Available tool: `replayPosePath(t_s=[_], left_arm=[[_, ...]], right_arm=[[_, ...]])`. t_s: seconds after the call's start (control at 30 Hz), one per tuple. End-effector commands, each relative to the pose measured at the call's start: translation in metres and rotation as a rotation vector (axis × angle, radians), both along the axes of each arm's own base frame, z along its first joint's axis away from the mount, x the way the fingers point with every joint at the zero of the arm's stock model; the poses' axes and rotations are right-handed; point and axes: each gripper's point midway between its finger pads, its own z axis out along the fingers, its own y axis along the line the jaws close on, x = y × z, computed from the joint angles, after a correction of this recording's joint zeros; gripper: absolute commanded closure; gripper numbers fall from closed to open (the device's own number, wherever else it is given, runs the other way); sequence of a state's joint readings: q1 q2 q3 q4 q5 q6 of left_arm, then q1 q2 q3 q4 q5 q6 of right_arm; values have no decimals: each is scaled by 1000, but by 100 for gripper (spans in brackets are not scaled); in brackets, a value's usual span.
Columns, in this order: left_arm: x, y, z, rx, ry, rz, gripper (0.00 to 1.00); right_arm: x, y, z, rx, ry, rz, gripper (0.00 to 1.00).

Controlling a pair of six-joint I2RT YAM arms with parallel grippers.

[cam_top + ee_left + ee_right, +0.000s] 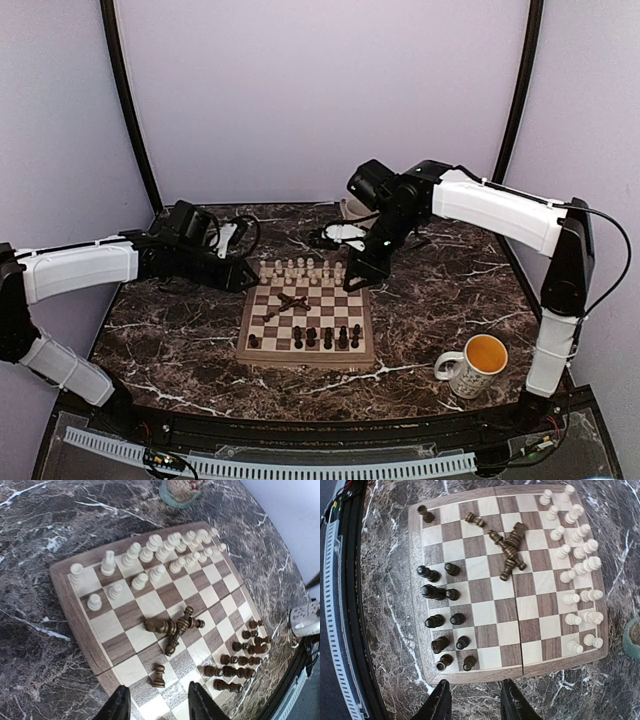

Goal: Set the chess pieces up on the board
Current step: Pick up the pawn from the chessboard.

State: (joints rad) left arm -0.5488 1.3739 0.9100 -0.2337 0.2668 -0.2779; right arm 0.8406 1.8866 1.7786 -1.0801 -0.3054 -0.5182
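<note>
Over the marble table (180,340), both arms stretch low toward the board (300,358). The left gripper (243,277) hovers at its far-left corner and the right gripper (357,280) tilts down at its far-right corner, both parted and empty. Cream pieces (300,268) line the far rows and dark pieces (325,338) the near, several toppled mid-board.
</note>
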Motion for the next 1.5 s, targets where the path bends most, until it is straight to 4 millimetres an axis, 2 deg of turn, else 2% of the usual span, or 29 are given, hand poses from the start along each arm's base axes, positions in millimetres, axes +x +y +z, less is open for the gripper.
replayPosePath(t_s=[0.0,0.2,0.4,0.77,1.1,1.2,1.3,1.4,1.47], left_arm=[[-29,-9,-24,166,68,-108,59],[-38,-18,-54,380,107,-175,59],[-30,-17,-75,553,129,-182,60],[-26,-27,-89,573,160,-222,70],[-35,-24,-100,580,211,-238,76],[-37,-23,-102,584,215,-245,82],[-37,-23,-102,585,213,-249,84],[-33,-24,-91,571,175,-239,86],[-27,-31,-78,528,122,-240,86]], right_arm=[[23,-2,6,130,49,-94,66],[38,-12,3,155,61,-145,66],[38,-15,-1,154,75,-151,66],[37,-17,-5,146,76,-157,66],[39,-17,-9,137,81,-158,66],[39,-17,-10,135,84,-160,66],[41,-17,-10,133,85,-164,66],[48,-17,-4,140,69,-187,67],[58,-21,7,164,57,-224,67]])
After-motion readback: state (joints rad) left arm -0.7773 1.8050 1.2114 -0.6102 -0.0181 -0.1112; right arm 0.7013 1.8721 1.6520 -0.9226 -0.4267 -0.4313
